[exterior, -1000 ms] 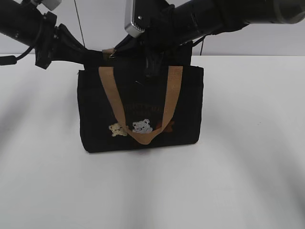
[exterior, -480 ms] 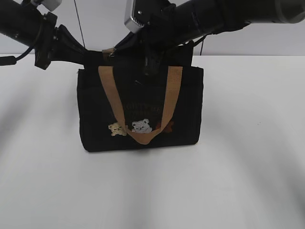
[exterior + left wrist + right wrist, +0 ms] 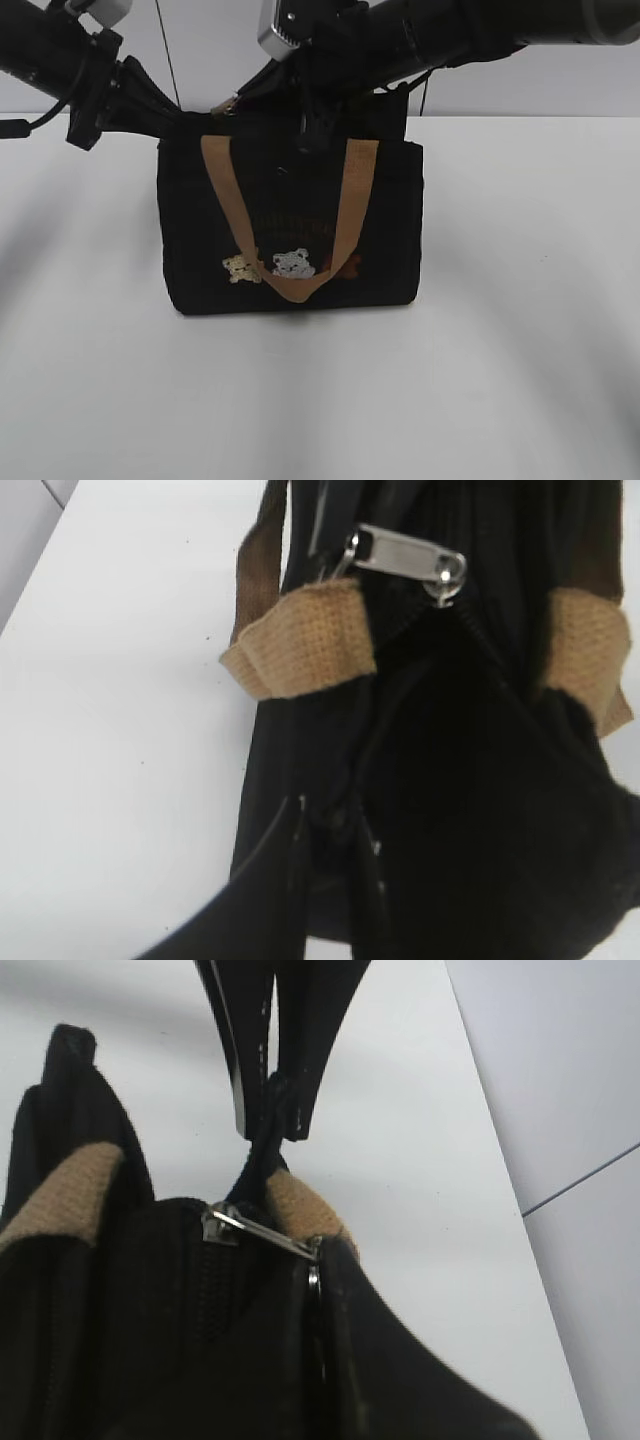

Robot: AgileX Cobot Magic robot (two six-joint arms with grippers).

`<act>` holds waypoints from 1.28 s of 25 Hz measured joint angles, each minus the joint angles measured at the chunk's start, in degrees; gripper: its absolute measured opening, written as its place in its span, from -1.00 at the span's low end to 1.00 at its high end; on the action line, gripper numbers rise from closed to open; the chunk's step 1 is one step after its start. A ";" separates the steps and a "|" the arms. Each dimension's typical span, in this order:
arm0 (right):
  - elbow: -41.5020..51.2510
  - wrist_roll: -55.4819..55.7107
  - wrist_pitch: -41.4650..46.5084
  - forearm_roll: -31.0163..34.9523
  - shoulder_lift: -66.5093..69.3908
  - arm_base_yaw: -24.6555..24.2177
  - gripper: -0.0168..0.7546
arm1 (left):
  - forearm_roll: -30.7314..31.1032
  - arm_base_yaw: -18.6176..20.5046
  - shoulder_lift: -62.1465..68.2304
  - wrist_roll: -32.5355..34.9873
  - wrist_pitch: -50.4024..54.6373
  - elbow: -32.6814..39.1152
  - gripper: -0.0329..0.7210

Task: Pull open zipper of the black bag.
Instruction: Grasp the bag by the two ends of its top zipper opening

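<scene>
The black bag [image 3: 290, 230] stands upright on the white table, its tan handle hanging down the front over small bear patches. The left gripper [image 3: 333, 815] is shut on a fold of black fabric at the bag's left end [image 3: 170, 118]. The right gripper [image 3: 318, 1260] reaches across the bag's top and is shut on the end of the silvery pull tab [image 3: 262, 1235] of the zipper [image 3: 405, 562]. In the exterior view that tab [image 3: 226, 104] shows near the top left corner. The zipper teeth lie in shadow; I cannot tell how much is open.
White table [image 3: 520, 330] spreads on all sides of the bag, with a pale wall behind. Both dark arms reach in to the bag's top. A tan strap loop [image 3: 300, 650] sits beside the pull tab.
The right gripper and pull tab have shifted slightly up. The bag's top edge has risen and its left side has been drawn a little leftward.
</scene>
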 joint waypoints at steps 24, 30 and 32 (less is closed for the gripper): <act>0.11 6.99 11.04 4.33 -2.10 -7.80 -1.00 | 3.59 -0.50 -0.48 -2.86 0.33 -0.16 -0.78; 0.11 7.03 10.97 3.70 -2.10 -8.41 -1.00 | 3.64 -0.50 -0.48 -2.97 0.30 -0.16 -0.78; 0.11 7.03 10.24 2.75 -2.10 -9.40 -1.00 | 3.57 -0.50 -0.48 -2.97 0.10 -0.16 -0.78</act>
